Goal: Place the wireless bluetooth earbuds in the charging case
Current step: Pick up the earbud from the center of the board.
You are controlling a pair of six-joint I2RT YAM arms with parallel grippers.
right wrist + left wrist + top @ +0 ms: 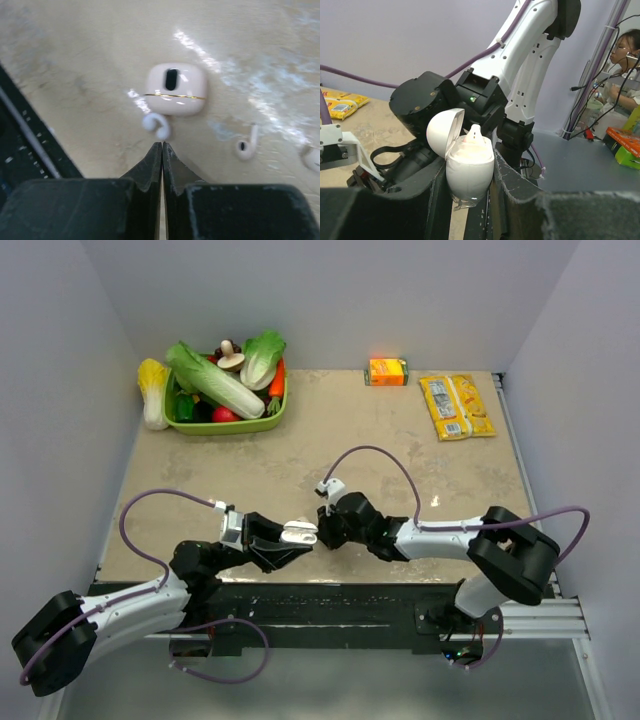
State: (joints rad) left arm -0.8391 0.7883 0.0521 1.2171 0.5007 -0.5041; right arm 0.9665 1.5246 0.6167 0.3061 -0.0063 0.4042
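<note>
case [300,531], top view: held in left gripper [292,537] over near edge of table [300,455], between the two arms
right gripper [326,530], top view: just beside case, on its right; jaw state not readable from here
far side, top view: green basket [228,426] of vegetables at far left; orange box [387,371] and yellow packets [457,406] by back wall, well apart from arms
case, left wrist view: clamped at lower shell between left fingers [512,187], jaws narrow on it; lid hinged open, tilted to the left
bud [475,135], left wrist view: standing in open case, pointed tip up; how deep it sits, cannot tell
right arm [530,60], left wrist view: close behind case
right gripper, right wrist view: jaws closed tip to tip, nothing between them, pointed down at table
square case [176,89], right wrist view: pale, rounded, gold seam, lying on table ahead of fingertips
hooked bud [157,125]: on table between square case and fingertips, just beside square case
stem bud [246,144]: on table to the right, apart from square case
white piece [312,159]: cut off by right edge; kind not clear
</note>
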